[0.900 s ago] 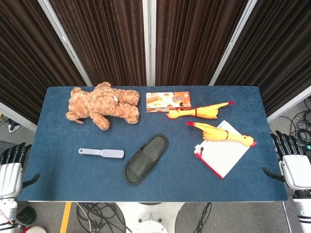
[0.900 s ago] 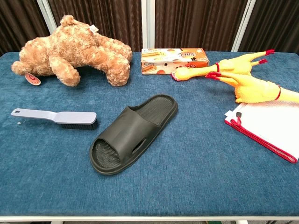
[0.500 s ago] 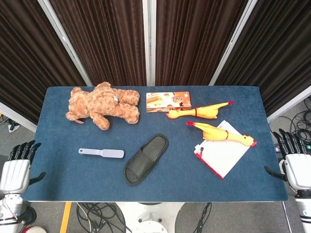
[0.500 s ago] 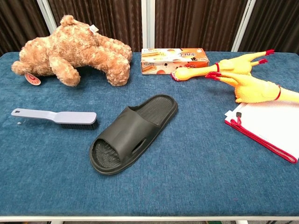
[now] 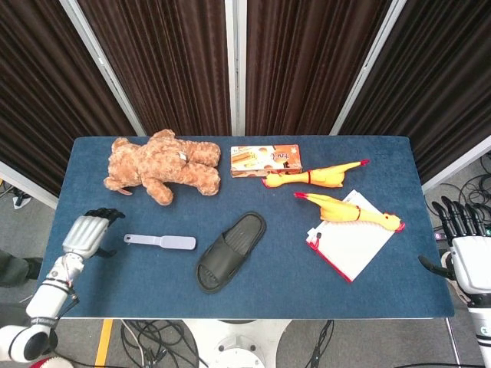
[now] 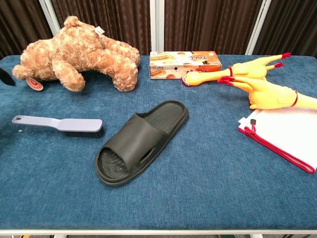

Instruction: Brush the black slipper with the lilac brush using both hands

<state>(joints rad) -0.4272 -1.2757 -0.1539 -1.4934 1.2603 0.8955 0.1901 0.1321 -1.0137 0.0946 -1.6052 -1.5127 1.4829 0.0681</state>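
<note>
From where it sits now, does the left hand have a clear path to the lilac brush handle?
Probably yes. The left hand is open just left of the lilac brush, whose handle points toward it, with only bare table between them.

The left robot hand has a silver-grey metallic back and black fingers, on a white segmented forearm with a dark joint band. The right robot hand matches it: pale boxy palm, black fingers (thumb black too).
</note>
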